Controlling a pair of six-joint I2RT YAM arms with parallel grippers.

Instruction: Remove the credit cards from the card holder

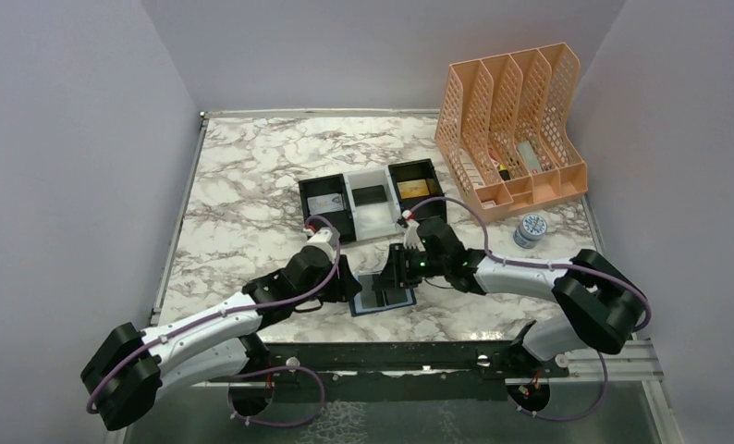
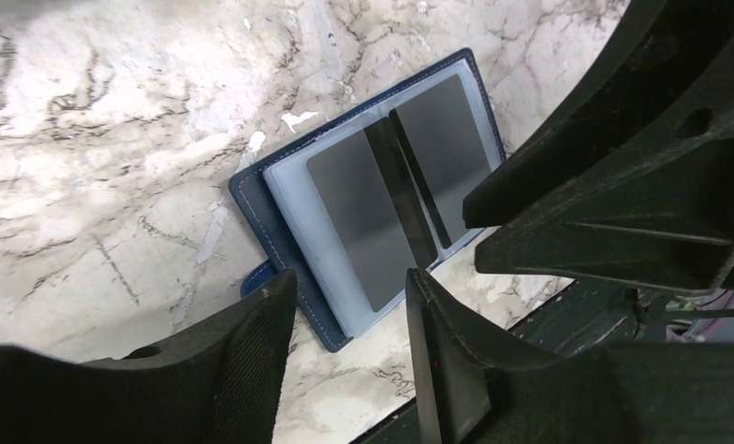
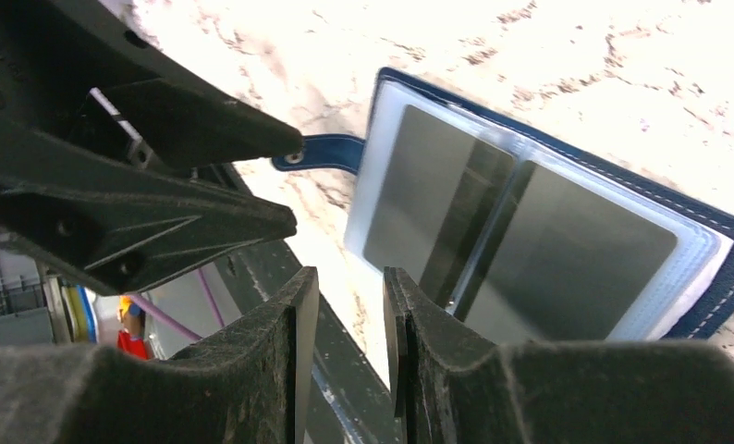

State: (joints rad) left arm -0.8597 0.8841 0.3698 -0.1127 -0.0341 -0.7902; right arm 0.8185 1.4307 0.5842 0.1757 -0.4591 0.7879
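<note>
i saw the card holder (image 1: 383,292) open flat on the table (image 2: 114,139) nr the front edge, btwn both claws, 2 grey credit cards (image 2: 359,222) in its pockets. left gripper (image 2: 351,282) was abt half open, empty. right gripper (image 3: 349,277) was at a narrow gap, empty.

White-shelled left arm (image 1: 206,324), matching right arm (image 1: 530,273), bulky black joint housings (image 1: 123,375), thin purple cables (image 1: 460,208) looped along both, matte black left claw (image 2: 349,282) and right claw (image 3: 348,273), rough-textured inside faces

tray (image 1: 373,224): three compartments | peach file rack (image 1: 511,129): upright | round tin (image 1: 531,229), perhaps: beside rack
</note>
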